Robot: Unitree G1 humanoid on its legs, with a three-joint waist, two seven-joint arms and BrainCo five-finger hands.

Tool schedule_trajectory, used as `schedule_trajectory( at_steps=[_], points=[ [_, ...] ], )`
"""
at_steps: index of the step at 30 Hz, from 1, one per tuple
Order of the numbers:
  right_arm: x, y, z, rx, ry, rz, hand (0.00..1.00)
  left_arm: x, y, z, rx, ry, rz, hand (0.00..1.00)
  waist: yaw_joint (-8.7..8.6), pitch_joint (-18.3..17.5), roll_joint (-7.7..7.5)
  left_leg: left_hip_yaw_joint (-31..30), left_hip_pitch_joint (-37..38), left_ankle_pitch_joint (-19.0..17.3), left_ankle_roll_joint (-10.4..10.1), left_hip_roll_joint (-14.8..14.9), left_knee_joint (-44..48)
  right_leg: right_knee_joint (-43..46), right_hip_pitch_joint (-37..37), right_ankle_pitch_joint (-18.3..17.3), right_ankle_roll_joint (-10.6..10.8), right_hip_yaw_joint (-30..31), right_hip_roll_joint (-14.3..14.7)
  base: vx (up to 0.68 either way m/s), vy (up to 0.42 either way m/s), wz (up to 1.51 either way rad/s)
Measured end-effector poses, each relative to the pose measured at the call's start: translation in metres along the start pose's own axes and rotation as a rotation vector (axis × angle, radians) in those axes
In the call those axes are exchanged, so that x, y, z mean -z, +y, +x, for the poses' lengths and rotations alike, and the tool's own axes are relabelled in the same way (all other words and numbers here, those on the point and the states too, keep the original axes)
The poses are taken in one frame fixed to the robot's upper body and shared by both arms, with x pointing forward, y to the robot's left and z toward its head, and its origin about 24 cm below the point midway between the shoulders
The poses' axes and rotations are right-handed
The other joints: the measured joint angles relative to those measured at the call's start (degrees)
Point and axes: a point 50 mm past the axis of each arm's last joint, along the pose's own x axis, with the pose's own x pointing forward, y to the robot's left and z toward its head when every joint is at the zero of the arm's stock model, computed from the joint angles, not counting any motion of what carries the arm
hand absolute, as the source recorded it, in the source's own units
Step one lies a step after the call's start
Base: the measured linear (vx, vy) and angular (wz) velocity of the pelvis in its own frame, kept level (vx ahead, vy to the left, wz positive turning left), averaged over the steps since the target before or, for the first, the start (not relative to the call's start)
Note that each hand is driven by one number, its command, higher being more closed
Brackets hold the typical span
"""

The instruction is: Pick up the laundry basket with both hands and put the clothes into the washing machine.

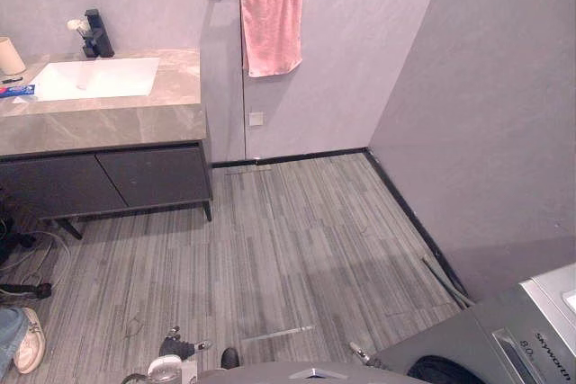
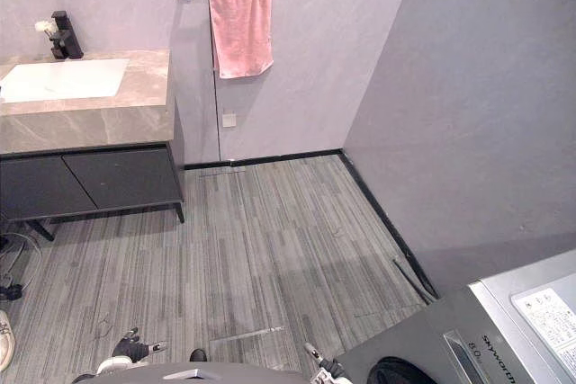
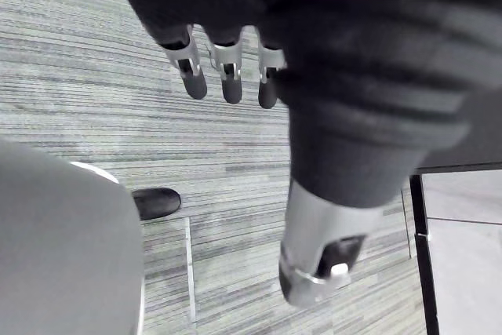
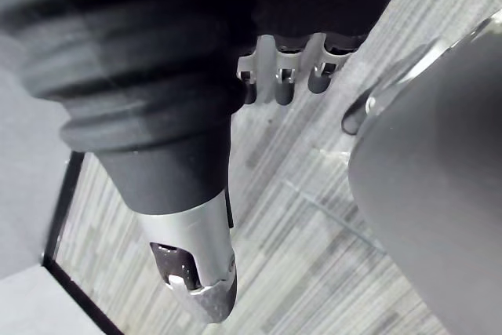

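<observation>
The grey washing machine (image 1: 504,330) stands at the lower right against the wall, its top facing up, with a dark round opening (image 1: 441,370) at the picture's bottom edge. My left hand (image 1: 175,348) hangs low at the bottom left of centre, above the striped floor. In its wrist view the left hand (image 3: 229,68) has straight fingers and holds nothing. My right hand (image 1: 360,354) hangs at the bottom, just left of the machine. Its wrist view shows the right hand (image 4: 278,76) with relaxed, empty fingers over the floor.
A dark vanity (image 1: 108,177) with a stone top and white sink (image 1: 94,78) stands at the left. A pink towel (image 1: 270,29) hangs on the back wall. A grey wall (image 1: 486,114) runs along the right. A person's shoe (image 1: 27,339) is at the lower left.
</observation>
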Motion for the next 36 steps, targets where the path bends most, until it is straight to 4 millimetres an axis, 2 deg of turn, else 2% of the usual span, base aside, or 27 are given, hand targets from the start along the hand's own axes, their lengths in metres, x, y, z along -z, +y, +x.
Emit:
schedule_trajectory(
  at_steps=[4,8,9,12,15,18,19,21,22,23,24,26,27,28,29,30,31,32,33,34,35,36],
  points=[
    [0.003,-0.002,0.0,0.012,0.018,-0.015,0.0,-0.002,0.001,0.001,0.011,-0.006,0.015,0.0,-0.08,-0.15,-0.25,-0.38,-0.94,-0.01,0.01,-1.08,0.0,-1.26,0.0,0.06,-0.1,-0.02,-0.71,0.09,0.018,0.13],
    [0.007,0.002,0.0,0.007,0.028,0.004,0.0,-0.005,0.004,0.002,0.01,-0.014,0.027,0.0,-0.13,-0.01,-1.26,-0.58,-1.16,0.0,0.18,-2.04,0.01,-1.39,0.17,0.46,-0.69,-0.13,-1.43,0.09,-0.015,0.1],
    [0.008,0.002,0.0,0.006,0.032,0.004,0.0,-0.005,0.004,0.002,0.011,-0.014,0.033,0.0,-0.16,-0.04,-1.36,-0.58,-1.14,0.37,1.01,-2.3,0.01,-1.46,0.29,0.54,-0.47,-0.16,-1.63,0.15,-0.044,0.04],
    [0.007,0.004,0.0,0.002,0.034,0.005,0.0,-0.007,0.005,0.002,0.011,-0.02,0.043,0.0,-0.25,0.26,-1.96,-1.1,-0.95,0.74,1.41,-2.81,0.02,-1.88,1.29,1.17,0.35,-0.46,-1.87,0.15,-0.058,0.09],
    [0.006,0.006,0.001,-0.002,0.035,0.002,0.0,-0.009,0.006,0.003,0.006,-0.026,0.038,0.0,-0.43,1.08,-2.14,-1.96,-0.53,1.24,1.78,-2.65,0.09,-1.7,2.27,1.37,0.17,-1.82,-1.47,0.07,-0.078,0.24],
    [0.006,0.013,0.001,-0.022,0.041,-0.044,0.0,-0.009,0.008,0.003,-0.014,-0.024,-0.015,0.0,0.41,1.51,-2.16,-1.97,-0.45,0.18,1.02,-1.43,2.16,-0.73,2.76,1.77,-0.36,-1.66,-0.48,0.01,-0.073,0.01],
    [-0.004,0.024,0.004,-0.054,0.012,-0.084,0.0,-0.02,0.008,0.004,-0.023,-0.063,-0.061,0.0,0.69,4.02,-1.59,-1.98,-5.13,-4.49,0.49,0.03,13.8,0.08,3.09,2.6,-0.51,-1.61,0.09,-0.06,-0.037,-0.06],
    [-0.016,0.028,0.005,-0.072,-0.023,-0.115,0.0,-0.026,0.002,0.003,-0.015,-0.087,-0.093,0.0,1.5,5.15,0.3,-2.01,-9.27,-7.8,-1.08,2.52,23.73,0.94,3.12,2.88,-1.09,-1.59,2.29,-0.11,-0.042,-0.18],
    [-0.02,0.033,0.006,-0.089,-0.038,-0.131,0.0,-0.026,0.001,0.003,-0.013,-0.086,-0.098,0.0,1.57,5.17,0.54,-2.06,-9.52,-7.86,-1.19,2.84,24.17,0.96,3.05,2.86,-1.13,-1.65,2.32,-0.11,-0.015,-0.28],
    [-0.022,0.037,0.005,-0.108,-0.05,-0.157,0.0,-0.028,0.003,0.004,-0.024,-0.092,-0.135,0.0,1.7,5.47,-0.26,-0.01,-11.18,-12.06,-0.09,4.43,30.45,0.75,2.1,1.99,-1.61,-1.62,1.44,-0.08,0.022,-0.37],
    [-0.027,0.041,0.005,-0.118,-0.067,-0.157,0.0,-0.03,0.002,0.004,-0.026,-0.095,-0.157,0.0,2.25,5.58,0.48,1.66,-12.29,-15.46,0.13,6.15,37.39,0.76,1.92,1.83,-1.41,-1.57,1.6,-0.08,0.041,-0.51],
    [-0.035,0.047,0.004,-0.145,-0.107,-0.151,0.0,-0.022,0.001,0.003,-0.029,-0.065,-0.169,0.0,1.89,5.4,1.65,4.81,-10.58,-20.78,-0.72,10.14,50.48,1.93,1.91,1.81,-1.1,-0.45,1.56,-0.08,0.057,-0.45],
    [-0.034,0.045,0.004,-0.145,-0.113,-0.149,0.0,-0.016,0.0,0.002,-0.028,-0.046,-0.169,0.0,1.32,5.07,2.24,5.23,-8.68,-21.18,-0.81,12.03,52.19,2.64,1.7,1.51,-0.55,0.02,1.55,-0.11,0.158,-0.13],
    [-0.038,0.046,0.003,-0.15,-0.132,-0.142,0.0,-0.012,-0.002,0.001,-0.022,-0.025,-0.168,0.0,0.46,4.44,3.16,5.59,-7.19,-23.16,-3.26,12.57,49.27,4.22,0.42,0.93,0.46,0.02,1.75,-0.1,0.154,0.08],
    [-0.036,0.047,0.003,-0.153,-0.127,-0.137,0.0,-0.011,-0.002,0.001,-0.02,-0.019,-0.165,0.0,0.4,3.99,3.32,6.31,-6.87,-23.57,-3.25,11.2,46.42,4.85,-0.74,0.57,0.82,0.09,1.45,-0.12,0.169,0.42],
    [-0.031,0.047,0.003,-0.149,-0.109,-0.118,0.0,-0.01,0.004,0.002,-0.033,-0.014,-0.144,0.0,0.18,2.72,1.05,5.86,-5.19,-23.57,-3.26,7.84,38.15,4.7,-3.0,0.77,0.34,0.02,-0.08,-0.11,0.099,0.6],
    [-0.025,0.046,0.003,-0.137,-0.087,-0.094,0.0,-0.01,0.006,0.002,-0.038,-0.011,-0.132,0.0,0.11,2.41,0.32,5.65,-3.5,-23.33,-2.23,6.09,31.05,3.13,-3.33,1.88,-0.25,-0.25,-0.56,-0.1,0.092,0.65],
    [-0.024,0.045,0.003,-0.128,-0.08,-0.082,0.0,-0.01,0.007,0.002,-0.039,-0.011,-0.129,0.0,0.24,2.44,0.18,5.38,-3.15,-22.8,-0.79,5.43,28.97,2.22,-3.19,2.46,-0.2,-0.33,-0.73,-0.11,0.09,0.58],
    [-0.022,0.044,0.003,-0.122,-0.07,-0.071,0.0,-0.012,0.007,0.003,-0.038,-0.016,-0.116,0.0,0.33,2.43,0.0,4.51,-2.19,-21.03,0.29,4.07,26.05,0.37,-2.33,3.76,-0.41,-0.38,-1.15,-0.11,0.077,0.41],
    [-0.019,0.042,0.004,-0.114,-0.059,-0.075,0.0,-0.012,0.006,0.003,-0.028,-0.018,-0.086,0.0,0.3,2.41,0.05,4.28,0.16,-18.68,0.62,2.69,22.26,-0.58,-0.98,4.61,-1.04,-0.27,-1.89,-0.12,0.061,0.32],
    [-0.019,0.042,0.004,-0.113,-0.059,-0.077,0.0,-0.011,0.005,0.002,-0.024,-0.016,-0.073,0.0,0.28,2.3,0.1,4.25,1.04,-17.81,0.65,2.24,20.76,-0.67,-0.72,4.75,-1.05,-0.24,-2.17,-0.14,0.029,0.17],
    [-0.019,0.041,0.004,-0.112,-0.056,-0.093,0.0,-0.006,0.003,0.001,-0.01,-0.007,-0.03,0.0,0.23,1.89,0.21,4.13,3.7,-14.59,0.76,0.81,14.56,-0.74,-0.28,5.1,-0.72,-0.31,-2.98,-0.24,-0.005,0.11]
  ],
)
